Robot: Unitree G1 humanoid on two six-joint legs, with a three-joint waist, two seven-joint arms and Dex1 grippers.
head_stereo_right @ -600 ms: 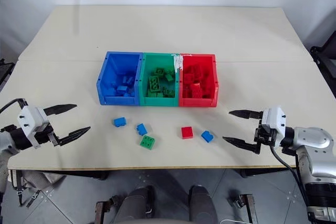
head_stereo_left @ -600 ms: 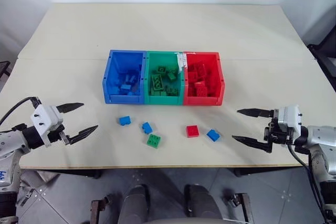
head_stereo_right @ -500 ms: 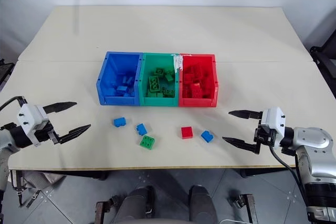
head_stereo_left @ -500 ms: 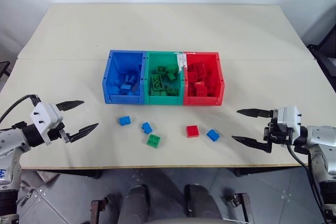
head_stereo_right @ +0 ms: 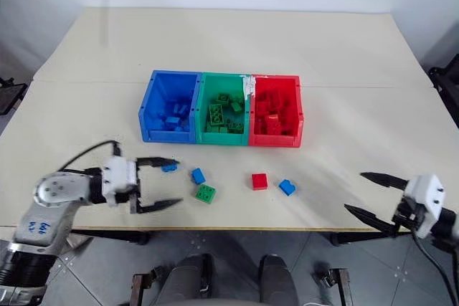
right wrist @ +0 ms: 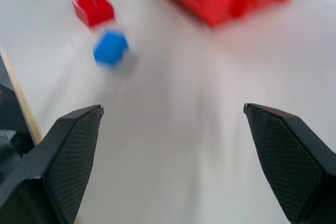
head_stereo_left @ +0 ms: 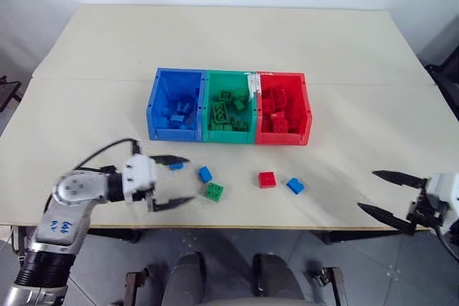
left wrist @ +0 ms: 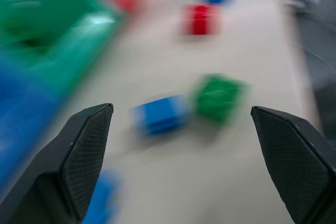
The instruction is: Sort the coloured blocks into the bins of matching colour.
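My left claw (head_stereo_left: 172, 181) is spread wide and holds nothing; it hangs low over the table (head_stereo_left: 86, 112) near the front edge, left of centre, pointing toward the loose blocks. One finger's tip reaches a blue block (head_stereo_left: 176, 165) that sits partly behind it; I cannot tell whether they touch. Just beyond the claw's tips lie a second blue block (head_stereo_left: 205, 174) and a green block (head_stereo_left: 213, 191), close together, the green one nearer the front edge. In the left wrist view these two sit between the fingers (left wrist: 84, 153), further out.

My right claw (head_stereo_left: 384, 193) is also wide open and empty. Its fingers are over the table, near the front edge at the right, pointing inward. Well apart from it, toward the middle of the front edge, lie a red block (head_stereo_left: 267, 179) and a third blue block (head_stereo_left: 295, 185), just beside each other, the blue one nearer this claw.

Further back, at the table's middle, the three bins stand joined in a row parallel to the front edge: the blue bin (head_stereo_left: 154, 109) to the left, the green bin (head_stereo_left: 231, 134) in the middle, the red bin (head_stereo_left: 306, 109) to the right. Each already holds several blocks of its own colour. All five loose blocks lie between the bins and the front edge.
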